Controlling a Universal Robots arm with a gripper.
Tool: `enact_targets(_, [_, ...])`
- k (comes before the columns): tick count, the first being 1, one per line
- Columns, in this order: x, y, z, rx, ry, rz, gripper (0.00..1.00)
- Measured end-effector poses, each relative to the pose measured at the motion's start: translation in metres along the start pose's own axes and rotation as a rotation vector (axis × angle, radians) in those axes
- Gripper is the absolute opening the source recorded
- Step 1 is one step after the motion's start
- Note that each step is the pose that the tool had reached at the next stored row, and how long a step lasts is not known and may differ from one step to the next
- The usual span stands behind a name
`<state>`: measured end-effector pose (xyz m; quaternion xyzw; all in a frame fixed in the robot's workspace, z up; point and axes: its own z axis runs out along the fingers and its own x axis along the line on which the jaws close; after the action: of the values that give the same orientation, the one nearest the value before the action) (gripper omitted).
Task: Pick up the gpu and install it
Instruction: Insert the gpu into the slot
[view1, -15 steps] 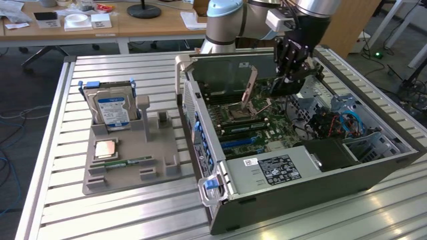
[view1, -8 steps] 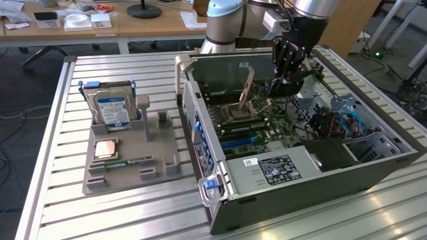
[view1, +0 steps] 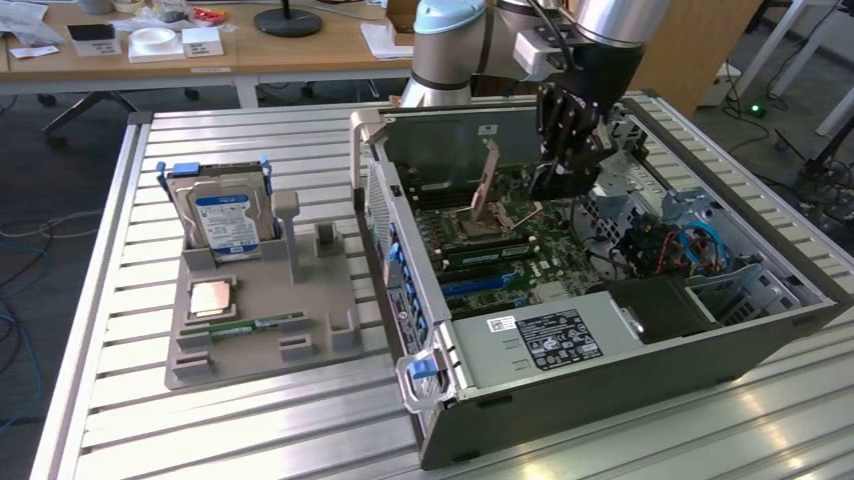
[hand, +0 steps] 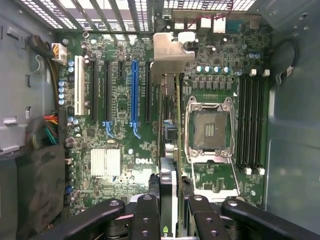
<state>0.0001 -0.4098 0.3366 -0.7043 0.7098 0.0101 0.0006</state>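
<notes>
One gpu (hand: 169, 135) hangs in the jaws between slots (hand: 134, 92) and CPU socket (hand: 209, 130).

free: over blue slot (hand: 134, 92) near gpu (hand: 170, 125) | obstacles: raised socket plate (view1: 483, 175), case walls (hand: 292, 150)

"DELL" in white on motherboard (hand: 125, 145); small green logo on gpu (hand: 168, 60) edge, illegible; case sticker (view1: 550, 340) unreadable.

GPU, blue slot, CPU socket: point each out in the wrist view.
GPU (hand: 169, 55), wrist view, on its metal bracket.
blue slot (hand: 134, 92), wrist view, midway along the slot.
CPU socket (hand: 209, 131), wrist view, centre of the open socket.
</notes>
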Motion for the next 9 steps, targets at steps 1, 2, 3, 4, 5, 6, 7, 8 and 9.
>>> enact_targets(1, [0.0, 0.0004, 0.0009, 0.0001, 0.0, 0.002, 0.26])
enact_targets(2, [0.0001, 0.0008, 0.0017, 0.0001, -0.0001, 0.003, 0.26])
enact_targets(3, [0.0002, 0.0012, 0.0025, 0.0002, -0.0001, 0.005, 0.26])
enact_targets(4, [0.0004, 0.0017, 0.0032, 0.0003, 0.0, 0.006, 0.26])
enact_targets(5, [0.0007, 0.0022, 0.0041, 0.0008, -0.0001, 0.007, 0.26])
enact_targets(6, [0.001, 0.0028, 0.005, 0.0013, -0.0001, 0.008, 0.26])
enact_targets(7, [0.0014, 0.0034, 0.0058, 0.0018, -0.0001, 0.009, 0.26])
enact_targets(8, [0.0019, 0.0039, 0.0065, 0.0021, 0.0, 0.01, 0.26])
enact_targets(9, [0.0027, 0.0042, 0.0071, 0.0023, 0.0001, 0.012, 0.26])
